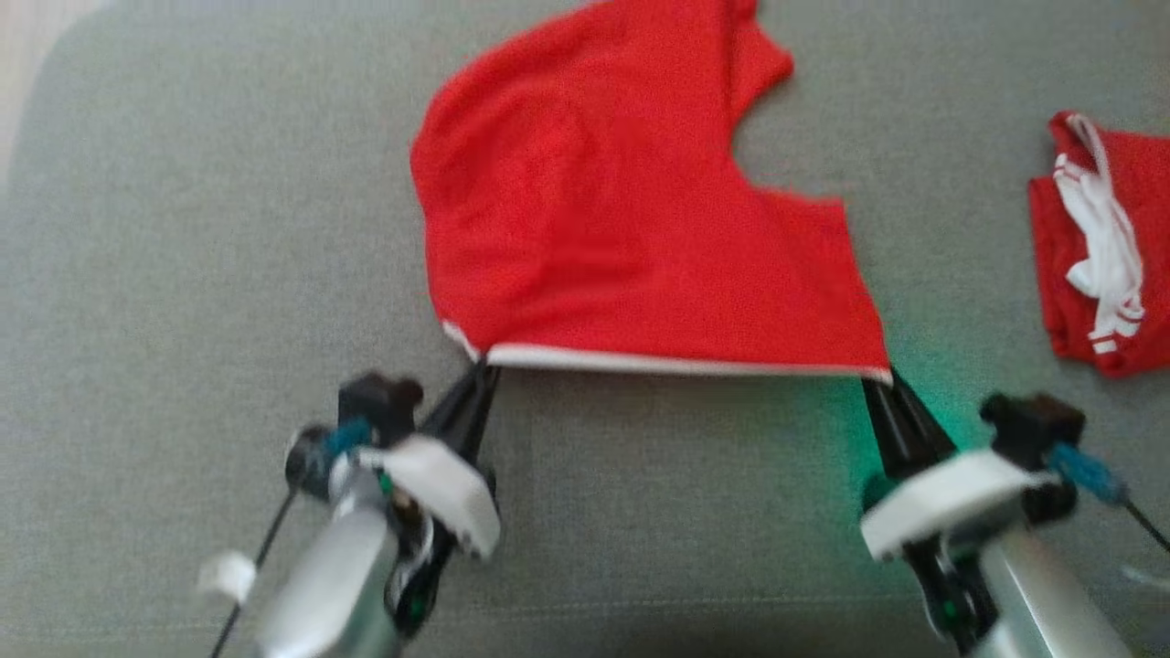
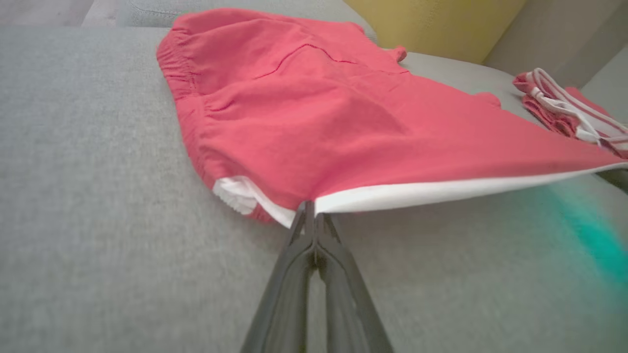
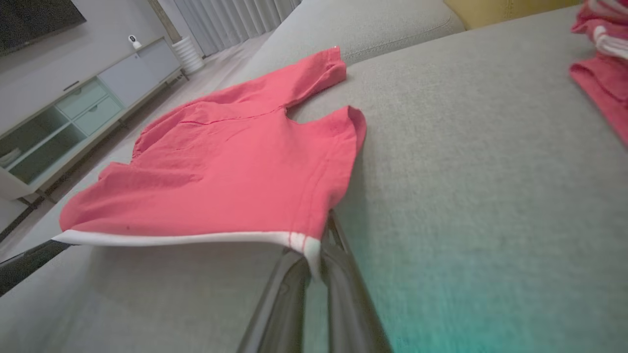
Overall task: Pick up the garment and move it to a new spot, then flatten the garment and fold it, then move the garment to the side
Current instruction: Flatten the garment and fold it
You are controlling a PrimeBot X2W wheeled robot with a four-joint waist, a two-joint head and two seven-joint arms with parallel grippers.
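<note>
The red cloth garment with a white edge [image 1: 603,210] lies on the grey fabric sofa seat [image 1: 183,274], its far end cut off in the blurry head view, while the left gripper [image 1: 483,368] and right gripper [image 1: 880,377] each pinch tight on one end of that edge.

Head view's pretty smeared — red garment [image 1: 631,210] runs off the top edge, the other red-and-white garment [image 1: 1097,265] is clipped by the right edge, and the white hem [image 1: 676,363] covers the tips of the left gripper [image 1: 482,370] and right gripper [image 1: 879,382]
</note>
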